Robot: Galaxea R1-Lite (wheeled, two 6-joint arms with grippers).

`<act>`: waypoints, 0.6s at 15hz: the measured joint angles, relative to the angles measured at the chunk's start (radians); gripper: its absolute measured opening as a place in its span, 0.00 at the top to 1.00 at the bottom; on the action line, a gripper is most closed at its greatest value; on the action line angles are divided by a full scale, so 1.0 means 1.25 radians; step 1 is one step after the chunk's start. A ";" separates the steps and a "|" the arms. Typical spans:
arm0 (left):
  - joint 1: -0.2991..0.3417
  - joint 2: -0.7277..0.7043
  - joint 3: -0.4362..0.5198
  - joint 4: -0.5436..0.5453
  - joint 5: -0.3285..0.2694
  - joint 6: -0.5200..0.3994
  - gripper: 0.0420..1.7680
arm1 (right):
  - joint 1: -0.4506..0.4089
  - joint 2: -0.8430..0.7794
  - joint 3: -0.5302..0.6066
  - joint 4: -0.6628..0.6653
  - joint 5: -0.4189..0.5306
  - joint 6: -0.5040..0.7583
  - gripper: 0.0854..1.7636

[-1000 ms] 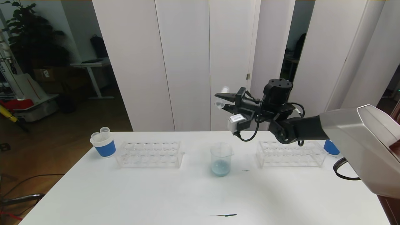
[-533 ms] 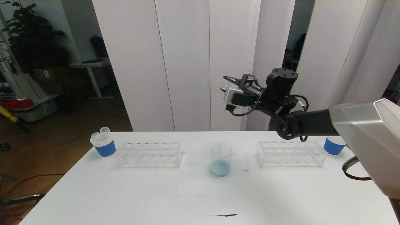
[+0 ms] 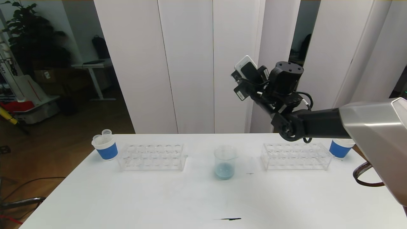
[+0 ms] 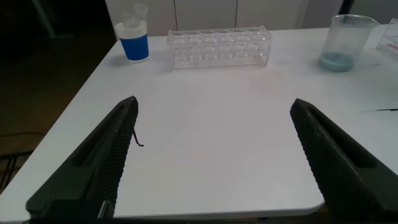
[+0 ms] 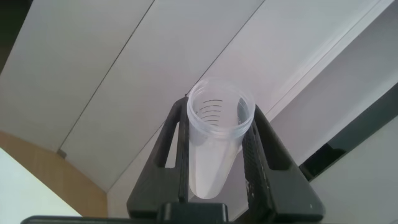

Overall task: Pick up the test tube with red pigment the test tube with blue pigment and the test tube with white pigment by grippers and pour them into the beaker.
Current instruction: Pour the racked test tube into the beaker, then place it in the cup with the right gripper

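High above the back edge of the worktop [image 3: 127, 203], the right pincer [image 5: 216, 134] is clenched on a clear graduated tube [image 5: 214, 149]; the right wrist view looks straight into its open mouth, with pale whitish stuff low inside, so probably the test tube with white pigment, though I can't be sure of the colour. In the head view the wrist is rolled up and back, the fingers and tube hidden behind the camera block, and the tube's long axis runs across the fingers, mouth tilted up and away from the worktop. The beaker [image 3: 225, 162] stands well below and a bit to the robot's left of that pincer, mid-worktop between the left rack [image 3: 152, 156] and the right rack [image 3: 295, 156], a pale blue layer already in its bottom. Judging by this, a pour would mean bringing the hand down and left and tipping the mouth over the rim. Room is open around the beaker; both racks stand apart from it. The right blue-banded cup [image 3: 339, 148] sits just beyond the right rack; the left blue-banded cup [image 3: 105, 147], with tubes poking out, sits by the left rack. The left pincer [image 4: 214, 155] is released, fingers spread wide, hanging low near the front edge, farther from the job
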 joint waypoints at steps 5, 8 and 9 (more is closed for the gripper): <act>0.000 0.000 0.000 0.000 0.000 0.000 0.01 | 0.051 -0.013 0.024 0.000 -0.187 0.316 0.71; 0.000 0.000 0.000 0.000 0.000 0.000 0.01 | 0.082 -0.022 0.113 -0.013 -0.231 0.397 0.71; 0.000 0.000 0.000 0.000 0.000 0.000 0.01 | 0.085 -0.027 0.147 -0.013 -0.240 0.446 0.71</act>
